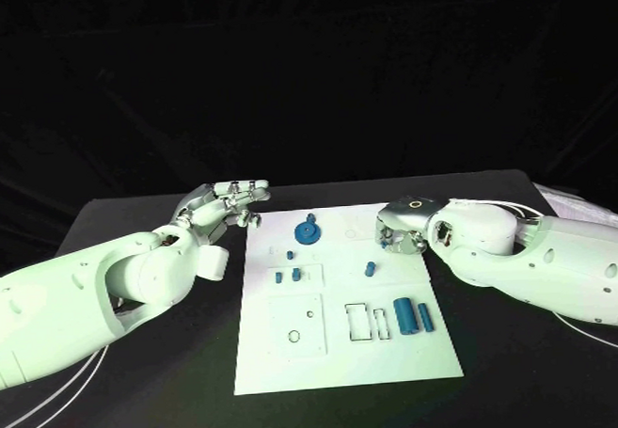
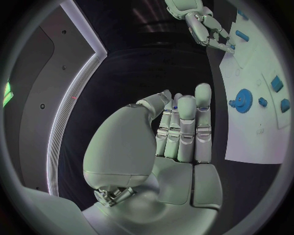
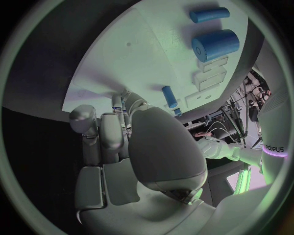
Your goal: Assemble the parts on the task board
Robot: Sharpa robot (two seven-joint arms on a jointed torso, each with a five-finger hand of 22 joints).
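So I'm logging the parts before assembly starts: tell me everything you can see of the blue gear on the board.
The blue gear is a flat round wheel, plastic by its look, with fine teeth round its rim and a raised hub at its centre, plain in the left wrist view. A small blue stub sticks out from its edge. It lies flat on the far part of the task board, near the left hand, which hangs beside the board's far corner without touching it. Nothing holds the gear.

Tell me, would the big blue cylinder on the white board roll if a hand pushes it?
The big blue cylinder lies on its curved side on the white task board, so a sideways push would probably roll it. It looks rigid and smooth, perhaps slippery.
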